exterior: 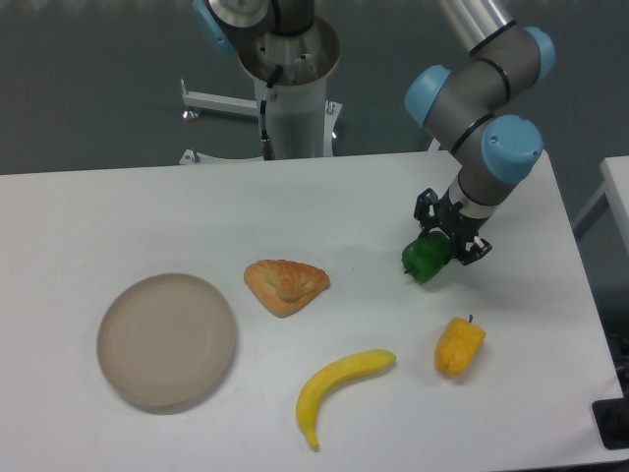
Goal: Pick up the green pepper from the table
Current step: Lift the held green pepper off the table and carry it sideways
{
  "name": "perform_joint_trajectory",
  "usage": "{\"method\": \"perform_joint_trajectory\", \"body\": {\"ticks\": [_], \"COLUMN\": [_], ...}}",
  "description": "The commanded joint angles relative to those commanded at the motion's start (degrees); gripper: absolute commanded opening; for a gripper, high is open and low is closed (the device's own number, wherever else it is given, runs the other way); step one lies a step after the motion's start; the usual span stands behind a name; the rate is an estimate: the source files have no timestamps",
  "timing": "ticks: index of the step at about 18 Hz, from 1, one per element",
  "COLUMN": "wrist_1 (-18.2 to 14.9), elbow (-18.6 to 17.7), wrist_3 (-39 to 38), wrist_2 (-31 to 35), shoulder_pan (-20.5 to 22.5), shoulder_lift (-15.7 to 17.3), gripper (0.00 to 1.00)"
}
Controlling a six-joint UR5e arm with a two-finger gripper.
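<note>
While the arm reaches down from the top right, these things show:

Tool: the tool [444, 239] sits at the end of the arm, right at the green pepper. Its two black fingers look pulled in close against the top right side of the pepper, and it seems to be holding the pepper.

Green pepper: the green pepper [425, 260] is small, shiny and dark green. It is on the right half of the desk, just under the tool. I cannot tell if it rests on the desk or is lifted a little.

Desk: the desk [118, 216] is big, flat and white.

Arm: the arm [482, 108] is grey with light blue round caps. It bends down over the far right part of the desk.

Yellow pepper: the yellow pepper [459, 345] lies near the front right, apart from the green pepper and closer to the camera.

Banana: the banana [339, 385] is yellow and curved. It lies at the front, to the left of the yellow pepper.

Pastry: the pastry [285, 285] is golden brown with three corners. It lies near the middle of the desk.

Plate: the plate [166, 340] is round and beige. It lies on the left side, apart from the pastry.
</note>
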Motion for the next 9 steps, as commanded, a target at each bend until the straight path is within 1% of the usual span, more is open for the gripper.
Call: {"method": "perform_joint_trajectory", "body": {"ticks": [2,7,9], "wrist_1": [-0.3,0.0,0.1], "elbow": [3.2,9.8,12.5], "wrist_3": [3.2,6.1,7.0], "wrist_2": [0.0,0.2,0.4], "shoulder_pan": [0.0,0.6,0.5], "shoulder_lift": [-0.8,-2.7,-4.0], "gripper": [0.4,0.4,0.41]}}
